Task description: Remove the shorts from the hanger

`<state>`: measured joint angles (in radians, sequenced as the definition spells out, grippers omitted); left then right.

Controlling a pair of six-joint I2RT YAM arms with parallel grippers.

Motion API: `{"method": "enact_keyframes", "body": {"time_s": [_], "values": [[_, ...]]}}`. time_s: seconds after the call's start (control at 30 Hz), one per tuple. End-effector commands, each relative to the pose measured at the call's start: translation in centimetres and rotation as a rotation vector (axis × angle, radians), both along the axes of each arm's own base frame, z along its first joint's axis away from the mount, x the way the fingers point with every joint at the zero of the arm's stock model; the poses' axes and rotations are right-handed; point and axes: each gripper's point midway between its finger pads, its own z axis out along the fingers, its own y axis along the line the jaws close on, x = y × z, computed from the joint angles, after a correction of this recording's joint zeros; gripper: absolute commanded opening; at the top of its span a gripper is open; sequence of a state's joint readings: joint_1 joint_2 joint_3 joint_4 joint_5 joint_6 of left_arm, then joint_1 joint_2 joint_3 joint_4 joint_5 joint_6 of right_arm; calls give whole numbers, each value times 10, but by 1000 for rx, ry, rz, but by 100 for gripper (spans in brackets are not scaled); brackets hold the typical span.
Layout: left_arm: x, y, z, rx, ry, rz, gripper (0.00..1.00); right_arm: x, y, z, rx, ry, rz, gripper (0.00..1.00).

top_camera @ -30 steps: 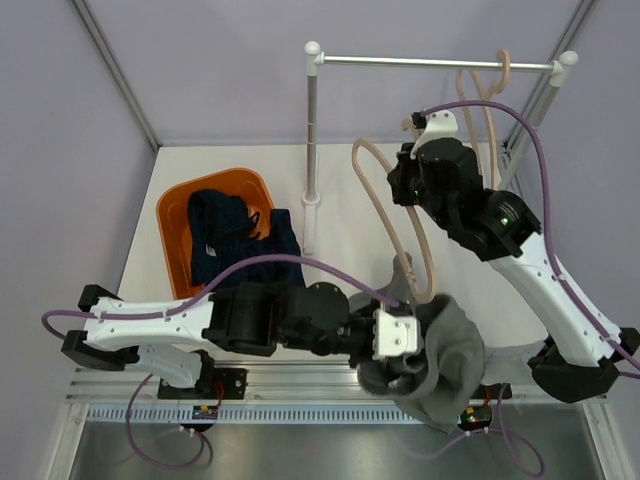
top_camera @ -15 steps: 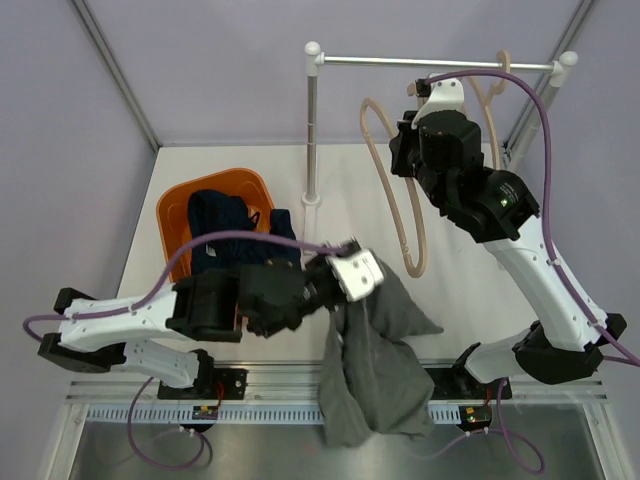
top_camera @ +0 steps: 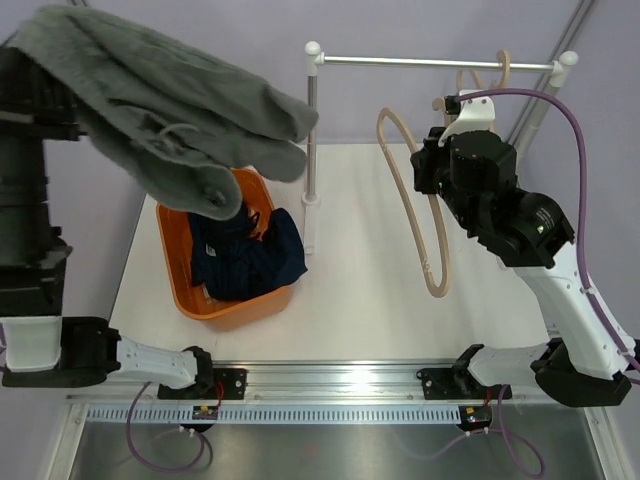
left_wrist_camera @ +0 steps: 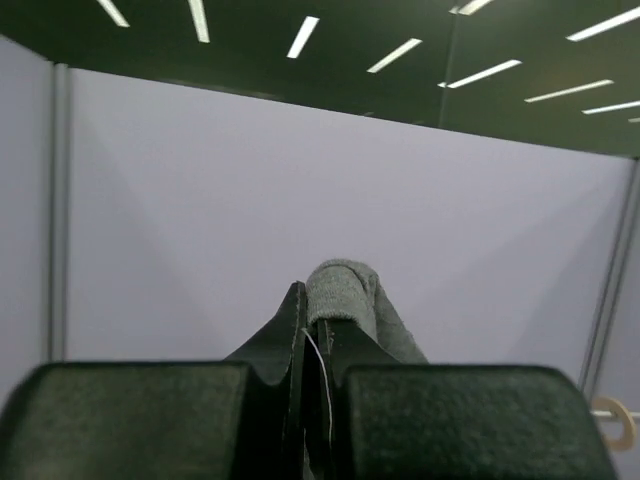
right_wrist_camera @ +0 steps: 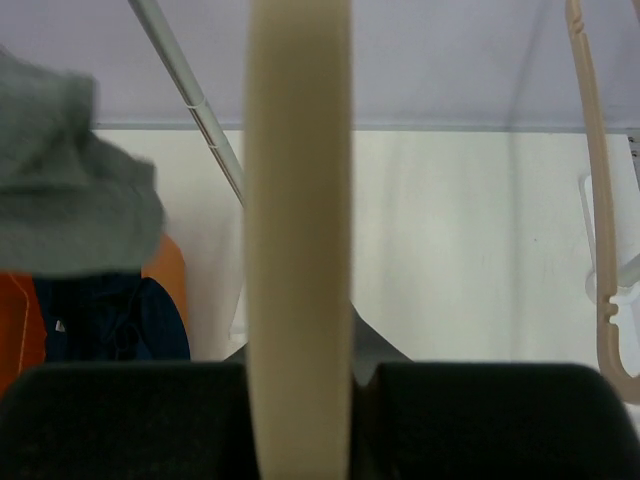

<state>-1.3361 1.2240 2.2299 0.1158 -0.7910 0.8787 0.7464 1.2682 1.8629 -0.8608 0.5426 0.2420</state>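
Tabletop (top_camera: pixel 380 290); left end effector (left_wrist_camera: pixel 312 340) pinches grey shorts (top_camera: pixel 170 110), right end effector (right_wrist_camera: pixel 298 375) seemingly hanger (right_wrist_camera: pixel 298 200).

Two garments show, grey shorts (top_camera: pixel 170 100) and navy shorts (top_camera: pixel 250 260), with two hangers (top_camera: pixel 437 288), one orange tub (top_camera: pixel 172 255), one rail (top_camera: pixel 430 63).

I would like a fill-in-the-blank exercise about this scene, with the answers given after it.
1. The grey shorts are gripped by the left tool, not hung on any ___.
2. The navy shorts lie inside the ___ tub.
3. The beige hanger in the right tool carries no ___.
Missing words: hanger; orange; shorts.
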Motion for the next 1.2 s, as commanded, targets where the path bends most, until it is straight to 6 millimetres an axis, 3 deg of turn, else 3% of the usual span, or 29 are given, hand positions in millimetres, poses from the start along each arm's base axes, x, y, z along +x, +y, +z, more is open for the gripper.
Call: {"method": "enact_keyframes", "body": {"time_s": [0.0,0.03,0.07,0.17,0.2,0.23,0.27,0.3,0.37,0.43,0.47,0.5,0.53,0.63,0.67,0.73,0.77,0.87,0.9,1.03,1.17], "values": [[5,5,-12,54,-2,109,0,-3,-8,6,9,-29,-31,0],[6,-1,-20,67,3,105,0,-3,-9,5,4,-28,-37,0],[12,-21,-38,107,30,99,0,-3,-10,3,0,-25,-38,0],[20,-30,-71,104,83,68,0,-5,-10,-1,4,-18,-40,0],[33,-54,-105,178,117,71,0,-5,-11,-3,7,-17,-41,0],[35,-59,-125,215,141,41,0,-7,-12,-8,7,-12,-39,0],[39,-79,-142,194,161,-50,0,-7,-12,-9,15,-13,-40,0],[56,-93,-179,258,215,-40,0,-7,-11,-14,13,-6,-41,0],[72,-118,-222,279,299,-129,0,-10,-12,-16,22,-2,-36,0],[100,-120,-263,331,407,-110,0,-12,-12,-19,20,8,-33,0],[109,-127,-271,327,435,-128,0,-12,-13,-21,19,14,-35,0],[117,-121,-270,321,444,-104,0,-14,-14,-21,19,16,-33,0],[116,-116,-251,301,429,-98,0,-16,-15,-21,22,15,-30,0],[129,-107,-225,298,440,-54,0,-19,-15,-20,25,19,-19,0],[122,-92,-184,248,381,-28,0,-20,-16,-20,28,20,-19,0],[129,-88,-162,246,362,12,0,-21,-14,-20,32,20,-6,0],[116,-73,-125,207,292,30,0,-22,-14,-19,38,19,-5,0],[110,-62,-87,189,225,64,0,-22,-9,-23,41,30,14,0],[95,-46,-59,139,166,74,0,-21,-8,-23,42,31,19,0],[79,-25,-25,89,58,131,0,-22,-5,-25,44,37,31,0],[80,-18,-23,95,20,197,0,-20,-4,-26,31,38,35,0]]}}
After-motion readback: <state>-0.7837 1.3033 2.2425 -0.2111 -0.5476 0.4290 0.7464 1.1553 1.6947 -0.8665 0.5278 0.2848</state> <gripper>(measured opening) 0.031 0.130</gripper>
